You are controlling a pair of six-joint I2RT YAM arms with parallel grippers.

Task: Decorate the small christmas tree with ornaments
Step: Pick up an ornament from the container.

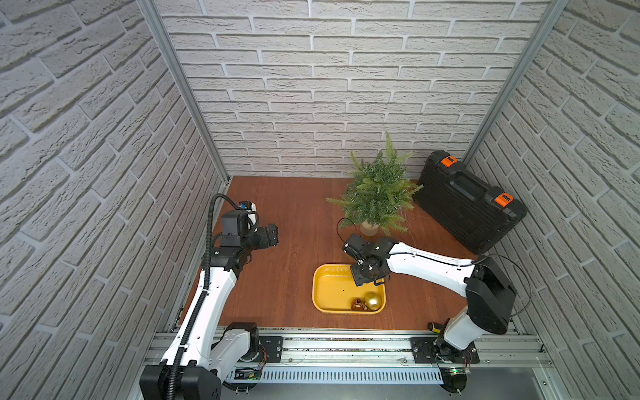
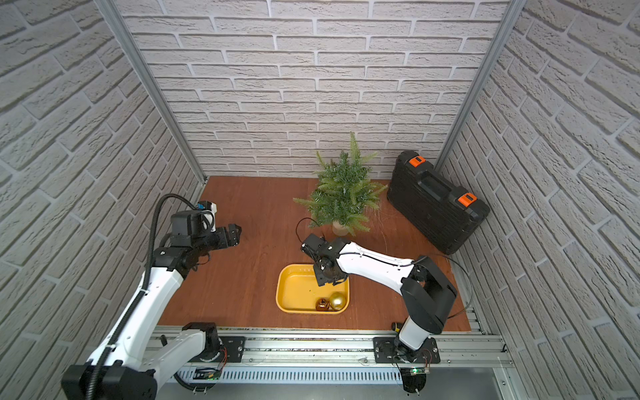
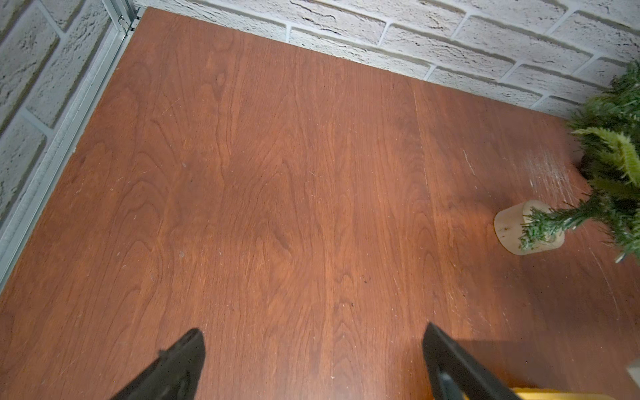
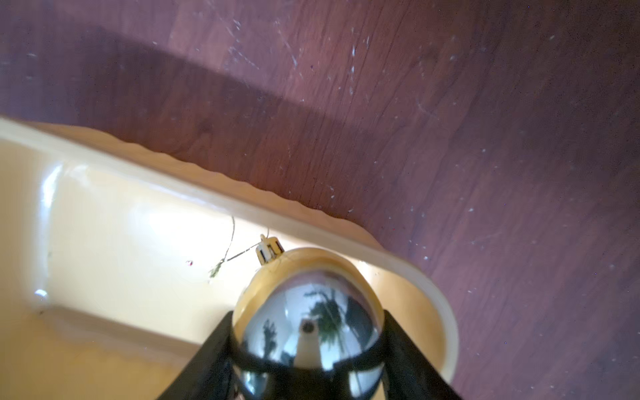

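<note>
My right gripper pinches the shiny pale-gold ball across its middle; I'd judge it light, slick, brittle, so gentle squeeze there, not the cap.

Cropped and hidden
Cut by the left wrist view's edge: small christmas tree, yellow tray. Cropped low in the right wrist view, mostly buried under right arm in both top views: shiny pale-gold ball.

The bench is showing scratched wood grain; the tray is gleaming like glossy plastic; inside it, the shiny pale-gold ball is mirroring, the amber-brown ball glinting, the matte gold ball looking duller.
</note>
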